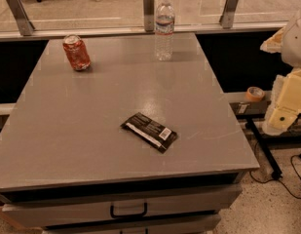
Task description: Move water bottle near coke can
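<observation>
One water bottle [164, 28]; one coke can [76, 52]; one wrapper [149, 131]; gripper [285, 107] beyond table's [82, 130] right edge, open and empty.

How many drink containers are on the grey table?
2: dented red soda can back left, clear plastic water bottle back centre. Gripper hangs right of the grey table.
</observation>
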